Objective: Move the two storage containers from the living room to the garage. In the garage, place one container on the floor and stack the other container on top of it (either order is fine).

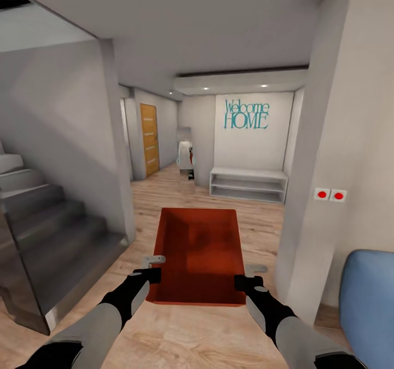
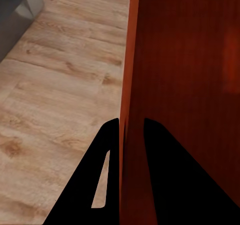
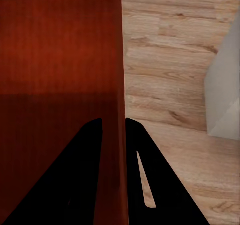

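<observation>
One storage container (image 1: 200, 254), red-orange and open-topped, is carried level in front of the robot's trunk, above the light wood plank floor (image 1: 180, 194), with both arms reaching forward to its near end. The left pincer (image 1: 146, 275) pinches the container's left wall, one finger inside and one outside, as the left wrist view confirms with the thin red wall running between its dark fingers (image 2: 165, 185); the right pincer (image 1: 247, 282) grips the right wall in the same way, the wall edge caught between its fingers (image 3: 75, 185). Ahead lies a hallway with a grey staircase (image 1: 49, 232) on the left, a wooden door (image 1: 149, 139), a low white shelf (image 1: 249, 184) under a "Welcome HOME" sign (image 1: 246, 114), and a blue cushioned seat (image 1: 366, 303) at the right edge. By this evidence the task is at an early stage: the first container is lifted and in transit through the house, the garage is not reached, nothing is set down on concrete yet, and the second container remains to be fetched and stacked
</observation>
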You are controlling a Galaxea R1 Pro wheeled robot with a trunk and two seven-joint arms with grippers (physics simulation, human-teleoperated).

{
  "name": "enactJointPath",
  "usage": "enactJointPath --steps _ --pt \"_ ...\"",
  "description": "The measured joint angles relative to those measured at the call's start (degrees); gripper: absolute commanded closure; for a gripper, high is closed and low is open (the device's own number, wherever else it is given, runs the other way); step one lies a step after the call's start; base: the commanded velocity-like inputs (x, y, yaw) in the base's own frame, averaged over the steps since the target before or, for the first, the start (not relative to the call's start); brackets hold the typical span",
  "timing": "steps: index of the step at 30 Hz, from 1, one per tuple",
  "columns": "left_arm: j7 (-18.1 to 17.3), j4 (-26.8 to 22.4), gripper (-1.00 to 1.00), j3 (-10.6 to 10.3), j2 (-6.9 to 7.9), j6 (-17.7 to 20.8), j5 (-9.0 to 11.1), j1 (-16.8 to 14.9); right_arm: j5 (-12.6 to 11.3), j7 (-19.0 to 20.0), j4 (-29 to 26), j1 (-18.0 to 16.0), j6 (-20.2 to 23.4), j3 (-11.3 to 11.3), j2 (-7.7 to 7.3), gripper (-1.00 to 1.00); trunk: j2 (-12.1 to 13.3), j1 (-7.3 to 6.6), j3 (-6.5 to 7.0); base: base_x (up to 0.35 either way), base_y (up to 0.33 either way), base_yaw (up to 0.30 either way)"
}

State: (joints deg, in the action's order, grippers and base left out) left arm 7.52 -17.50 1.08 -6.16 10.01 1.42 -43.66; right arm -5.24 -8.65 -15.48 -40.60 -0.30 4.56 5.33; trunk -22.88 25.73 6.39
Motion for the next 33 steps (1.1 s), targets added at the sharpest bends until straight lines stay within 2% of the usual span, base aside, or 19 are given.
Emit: enactJointPath --steps 33 --pt "0.0 0.0 1.00 0.0 0.01 0.0 0.0 0.0 0.0 0.0 0.0 0.0 0.0 0.0 0.02 1.00 0.0 0.00 0.00 0.322 0.000 0.000"
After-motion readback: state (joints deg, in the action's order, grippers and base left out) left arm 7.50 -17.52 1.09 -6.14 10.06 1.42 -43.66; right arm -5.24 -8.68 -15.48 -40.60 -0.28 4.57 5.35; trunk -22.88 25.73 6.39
